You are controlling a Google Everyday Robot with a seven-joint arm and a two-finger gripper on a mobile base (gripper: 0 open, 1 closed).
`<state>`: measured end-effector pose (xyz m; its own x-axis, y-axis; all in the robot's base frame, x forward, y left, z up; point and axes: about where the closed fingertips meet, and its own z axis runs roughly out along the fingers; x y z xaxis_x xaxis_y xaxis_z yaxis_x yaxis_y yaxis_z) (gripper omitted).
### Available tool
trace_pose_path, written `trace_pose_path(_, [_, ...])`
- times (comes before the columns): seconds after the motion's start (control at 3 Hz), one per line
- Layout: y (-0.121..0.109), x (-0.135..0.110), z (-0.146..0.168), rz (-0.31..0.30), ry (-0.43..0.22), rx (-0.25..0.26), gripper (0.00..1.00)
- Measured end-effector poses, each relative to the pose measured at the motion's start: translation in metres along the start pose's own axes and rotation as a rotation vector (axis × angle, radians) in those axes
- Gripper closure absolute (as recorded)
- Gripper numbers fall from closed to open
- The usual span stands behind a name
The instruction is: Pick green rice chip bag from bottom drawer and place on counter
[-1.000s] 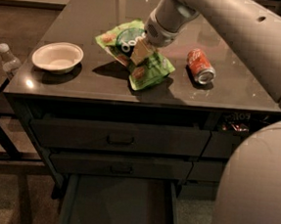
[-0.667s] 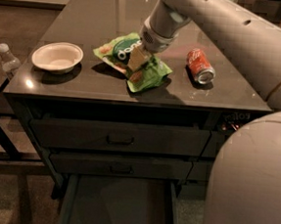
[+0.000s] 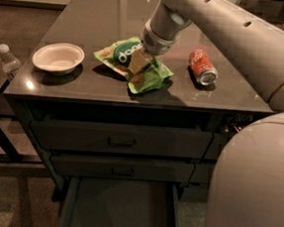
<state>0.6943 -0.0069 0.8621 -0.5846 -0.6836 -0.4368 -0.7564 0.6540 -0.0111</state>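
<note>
The green rice chip bag, light green with a dark green circle, rests on the counter near its front middle. My gripper comes down from the upper right onto the middle of the bag and is opening on it. The bottom drawer stands pulled open below the two handled drawers, and its dark floor is bare.
A white bowl sits at the counter's front left. A red soda can lies on its side to the right of the bag. A clear bottle stands off the counter's left edge. My arm fills the right side of the view.
My gripper has moved the bag slightly left and down, so that it now rests on the counter. The bowl and the can have not moved.
</note>
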Motion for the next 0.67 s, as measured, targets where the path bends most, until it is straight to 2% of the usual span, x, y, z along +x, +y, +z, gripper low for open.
trace_pose_path(0.67, [0.0000,0.0000,0.0001,0.000,0.000,0.000,0.37])
